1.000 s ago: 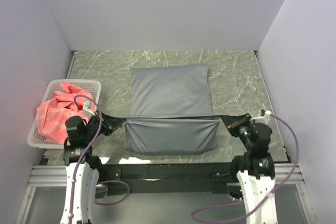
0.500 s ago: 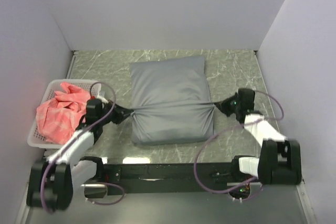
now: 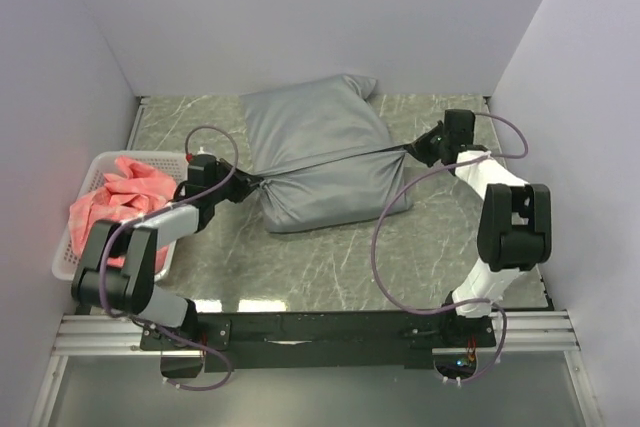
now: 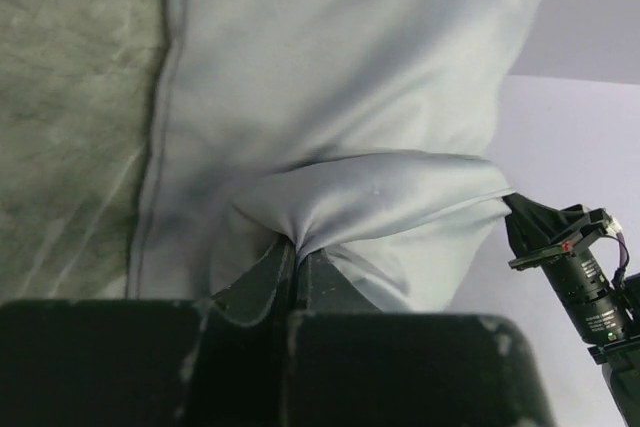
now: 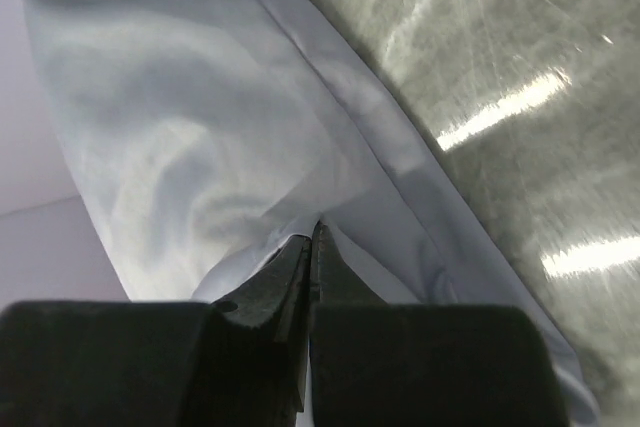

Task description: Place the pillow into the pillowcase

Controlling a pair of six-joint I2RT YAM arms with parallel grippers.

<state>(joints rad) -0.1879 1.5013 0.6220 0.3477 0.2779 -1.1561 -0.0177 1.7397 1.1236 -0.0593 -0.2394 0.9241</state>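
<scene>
The grey pillowcase [image 3: 320, 157] lies full and bulging across the back middle of the table, tilted, its far end against the back wall. The pillow does not show; it is hidden from view. My left gripper [image 3: 250, 187] is shut on a pinch of the pillowcase fabric at its left edge, seen close in the left wrist view [image 4: 297, 247]. My right gripper [image 3: 412, 147] is shut on the fabric at the right edge, seen in the right wrist view [image 5: 310, 232]. The cloth is pulled taut in a line between the two grippers.
A white lattice basket [image 3: 72, 252] with a pink-red checked cloth [image 3: 110, 207] stands at the left edge. Walls close in on the left, back and right. The marble tabletop [image 3: 330, 267] shows bare in front of the pillowcase.
Both grippers have moved far away from the near edge towards the back, carrying the pillowcase with them. It was already bunched, and is now tilted and pushed against the back wall.
</scene>
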